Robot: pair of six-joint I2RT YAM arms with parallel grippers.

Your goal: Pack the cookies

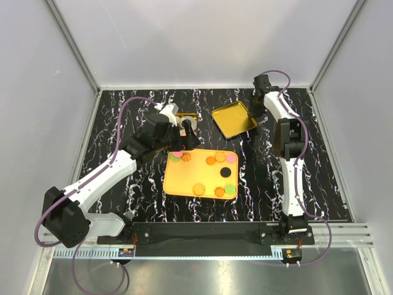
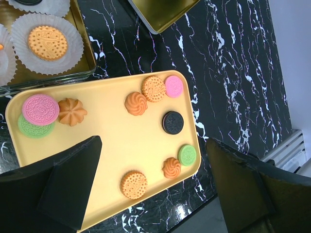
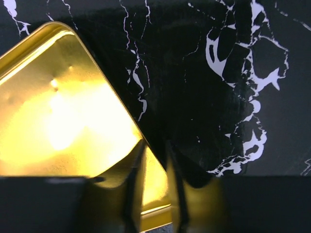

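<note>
Several cookies lie on a yellow tray: a pink one on a green one, orange ones, a black one and another green one. One orange cookie sits in a white paper cup inside the gold tin. My left gripper is open and empty above the tray. My right gripper is closing on the rim of the gold lid, which is tilted at the back right.
The black marbled tabletop surrounds the tray. The tin stands just behind the tray's far left corner, with more paper cups in it. White walls enclose the table on three sides.
</note>
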